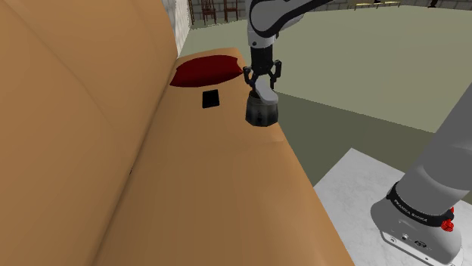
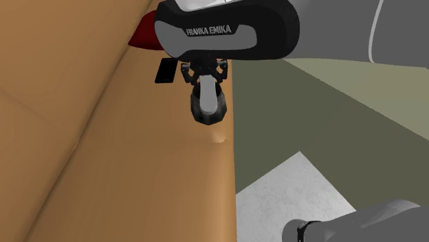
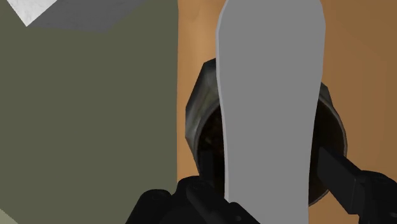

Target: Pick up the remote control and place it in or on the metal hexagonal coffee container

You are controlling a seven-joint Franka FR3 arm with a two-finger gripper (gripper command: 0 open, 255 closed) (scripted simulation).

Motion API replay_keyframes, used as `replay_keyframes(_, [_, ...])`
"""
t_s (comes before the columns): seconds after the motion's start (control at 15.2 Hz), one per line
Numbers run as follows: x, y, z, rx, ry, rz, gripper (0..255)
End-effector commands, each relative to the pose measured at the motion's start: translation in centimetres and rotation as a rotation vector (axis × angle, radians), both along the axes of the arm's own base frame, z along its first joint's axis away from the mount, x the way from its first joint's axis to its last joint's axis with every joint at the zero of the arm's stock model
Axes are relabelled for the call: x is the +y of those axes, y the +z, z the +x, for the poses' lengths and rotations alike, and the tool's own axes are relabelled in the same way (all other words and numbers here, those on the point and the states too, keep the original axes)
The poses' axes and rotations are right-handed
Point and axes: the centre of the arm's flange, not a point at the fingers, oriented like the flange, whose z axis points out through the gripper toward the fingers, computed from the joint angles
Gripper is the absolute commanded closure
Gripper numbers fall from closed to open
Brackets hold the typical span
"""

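Plainly, the jaws are closed on the grey remote control (image 1: 262,89), holding it tilted well over by its upper end. In the shoulder view this happens a little above the middle of the frame, where the arm (image 1: 266,23) comes down from the top edge. The remote's lower end juts out over the near rim of the dark metal container (image 1: 261,113), just outside it. The container stands on the seat of the tan sofa (image 1: 189,189), close to the seat's front edge.

In the second exterior view the remote (image 2: 205,93) hangs in the upper middle of the frame, under the arm's lettered link (image 2: 227,27). The container (image 2: 220,110) stands behind and below its lower part, right beside the sofa's (image 2: 137,172) edge.

In the wrist view the remote (image 3: 267,95) runs long and pale between the two black fingers, and the container's curved rim (image 3: 197,108) shows on either side of it.

A flat black object (image 1: 210,99) lies on the seat near the container, apart from it, towards the upper middle of the shoulder view. A dark red cushion (image 1: 206,70) lies just above it. Olive floor (image 1: 363,75) spreads over the upper right, and the white stand (image 1: 355,189) fills the lower right corner.
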Motion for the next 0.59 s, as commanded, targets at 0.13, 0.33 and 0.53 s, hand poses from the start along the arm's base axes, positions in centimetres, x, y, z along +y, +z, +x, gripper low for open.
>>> replay_keyframes(0.13, [0.0,-0.12,0.01,0.002,0.0,0.0,255])
replay_keyframes(0.33, [0.01,-0.17,0.02,0.002,0.0,0.0,0])
replay_keyframes(0.53, [0.0,-0.12,0.01,0.002,0.0,0.0,0])
